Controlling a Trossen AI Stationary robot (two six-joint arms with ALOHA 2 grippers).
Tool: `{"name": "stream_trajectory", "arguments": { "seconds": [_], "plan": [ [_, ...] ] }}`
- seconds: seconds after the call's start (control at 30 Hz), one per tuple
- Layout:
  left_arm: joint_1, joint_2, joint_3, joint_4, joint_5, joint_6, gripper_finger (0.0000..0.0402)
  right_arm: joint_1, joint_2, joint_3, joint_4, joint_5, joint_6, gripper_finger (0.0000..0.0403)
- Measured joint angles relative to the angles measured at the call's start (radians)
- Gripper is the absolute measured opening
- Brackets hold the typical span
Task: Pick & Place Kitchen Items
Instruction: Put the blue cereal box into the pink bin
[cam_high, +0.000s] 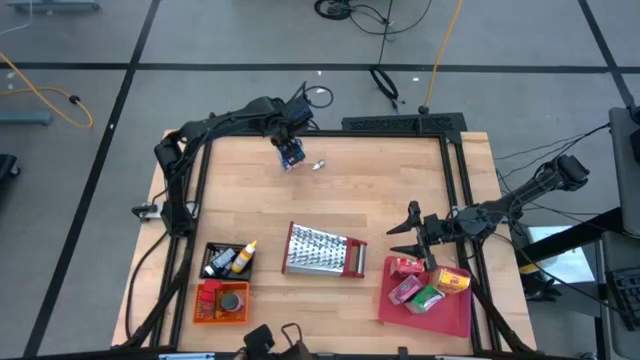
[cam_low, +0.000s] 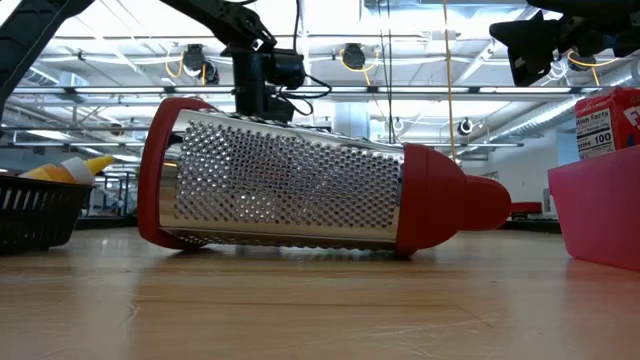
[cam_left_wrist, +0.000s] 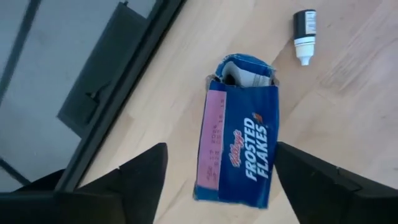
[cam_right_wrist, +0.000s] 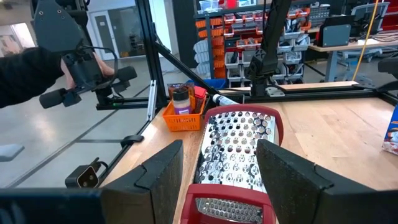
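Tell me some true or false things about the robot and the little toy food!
1. The blue Frosted Flakes box lies between the left gripper's open fingers. True.
2. The grater stands upright. False: it lies on its side.
3. The right gripper holds a bottle. False: it is open and empty.
4. A tiny bottle lies on the table near the blue box. True.
5. The red tray holds no boxes. False: several lie on it.

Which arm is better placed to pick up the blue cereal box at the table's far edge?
Left. Its open gripper hangs right over the blue cereal box, fingers either side, beside a tiny bottle. The right gripper is open near the red tray, across the table from the box.
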Motion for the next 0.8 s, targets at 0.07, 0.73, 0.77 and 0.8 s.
{"name": "stream_trajectory", "arguments": {
  "seconds": [0.07, 0.73, 0.77, 0.8],
  "plan": [
    [0.004, 0.009, 0.000, 0.001, 0.018, 0.003, 0.0306, 0.000, 0.000, 0.000, 0.000, 0.000, 0.000, 0.0196],
    [0.012, 0.048, 0.000, -0.008, 0.113, 0.000, 0.0152, 0.000, 0.000, 0.000, 0.001, 0.021, 0.000, 0.0196],
    [0.011, 0.045, 0.000, -0.008, 0.124, 0.001, 0.0138, 0.001, 0.000, 0.000, 0.000, 0.035, 0.000, 0.0196],
    [0.007, 0.042, 0.000, -0.008, 0.133, 0.000, 0.0124, 0.001, 0.000, 0.000, -0.003, 0.039, 0.000, 0.0196]
  ]
}}
